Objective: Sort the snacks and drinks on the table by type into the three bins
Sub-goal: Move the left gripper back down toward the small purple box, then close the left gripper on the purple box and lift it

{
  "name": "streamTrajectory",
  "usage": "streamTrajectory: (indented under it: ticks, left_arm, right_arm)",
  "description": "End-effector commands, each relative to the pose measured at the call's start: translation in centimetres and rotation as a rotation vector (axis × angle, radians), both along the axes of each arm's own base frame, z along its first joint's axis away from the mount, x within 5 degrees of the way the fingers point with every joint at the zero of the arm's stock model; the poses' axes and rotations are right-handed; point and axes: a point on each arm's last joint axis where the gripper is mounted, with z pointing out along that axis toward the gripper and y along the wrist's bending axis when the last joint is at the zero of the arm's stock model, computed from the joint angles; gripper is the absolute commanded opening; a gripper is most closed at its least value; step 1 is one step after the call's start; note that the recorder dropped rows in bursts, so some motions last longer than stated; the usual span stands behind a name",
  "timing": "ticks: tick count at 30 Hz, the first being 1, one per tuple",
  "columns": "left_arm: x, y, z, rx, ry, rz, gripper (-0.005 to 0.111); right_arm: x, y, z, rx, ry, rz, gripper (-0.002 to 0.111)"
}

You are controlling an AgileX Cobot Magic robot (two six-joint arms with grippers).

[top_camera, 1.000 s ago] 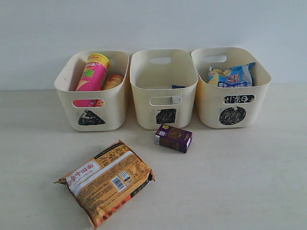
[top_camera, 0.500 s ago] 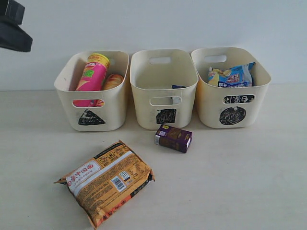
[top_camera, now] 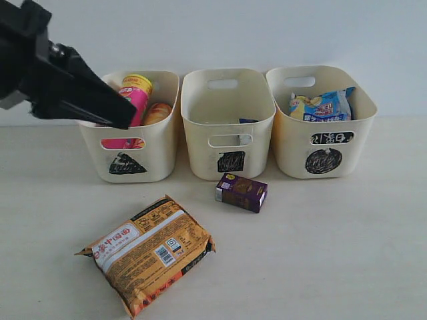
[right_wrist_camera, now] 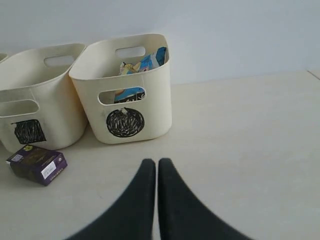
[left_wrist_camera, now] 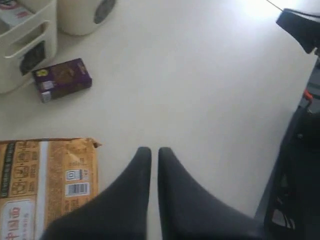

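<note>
Left fingers (left_wrist_camera: 140, 170) and right fingers (right_wrist_camera: 145, 180): pinched together, holding nothing, poised above tabletop (top_camera: 333, 253) bearing noodle packet (top_camera: 150, 257), purple box (top_camera: 241, 192).

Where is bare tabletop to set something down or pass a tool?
Widest bare table lies right of the purple box and orange noodle packet, in front of the circle bin. Another bare strip is before the triangle bin. Crowded: the box sits close before the square bin.

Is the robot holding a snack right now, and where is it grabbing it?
Nothing is held. The left gripper and right gripper are shut and empty; the noodle packet and purple box lie on the table.
</note>
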Motion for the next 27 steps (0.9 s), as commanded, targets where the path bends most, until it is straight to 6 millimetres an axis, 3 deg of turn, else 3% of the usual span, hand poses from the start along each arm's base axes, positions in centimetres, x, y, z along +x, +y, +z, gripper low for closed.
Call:
streamTrajectory:
  ticks: [1,4,7,9,10,14,17,22,27]
  left_arm:
    - [-0.2,-2.6,-1.3,0.006,0.033,-0.087,0.007]
    - [-0.3,-4.8,-2.7,0.020,0.055,-0.139,0.020]
    - [-0.3,-7.1,-4.0,0.027,0.055,-0.168,0.041]
    - [0.0,-8.6,-5.0,0.027,0.042,-0.164,0.059]
    - [0.5,-9.8,-5.9,0.016,0.020,-0.141,0.077]
    - [2.2,-11.7,-7.9,-0.001,-0.020,-0.066,0.101]
    - [3.5,-12.5,-9.5,0.002,-0.052,-0.007,0.110]
    - [6.1,-13.4,-12.2,-0.003,-0.113,0.128,0.110]
    - [9.1,-14.2,-16.8,-0.002,-0.158,0.314,0.110]
  right_arm:
    - [0.0,0.0,-0.1,-0.001,-0.002,0.002,0.000]
    - [0.0,0.0,-0.1,-0.001,-0.002,0.002,0.000]
    - [0.0,0.0,-0.1,-0.001,-0.002,0.002,0.000]
    - [0.0,0.0,-0.1,-0.001,-0.002,0.002,0.000]
    - [0.0,0.0,-0.1,-0.001,-0.002,0.002,0.000]
    - [0.0,0.0,-0.1,-0.001,-0.002,0.002,0.000]
    - [0.0,0.0,-0.1,-0.001,-0.002,0.002,0.000]
    - [0.0,0.0,-0.1,-0.001,-0.002,0.002,0.000]
    - [0.0,0.0,-0.1,-0.001,-0.002,0.002,0.000]
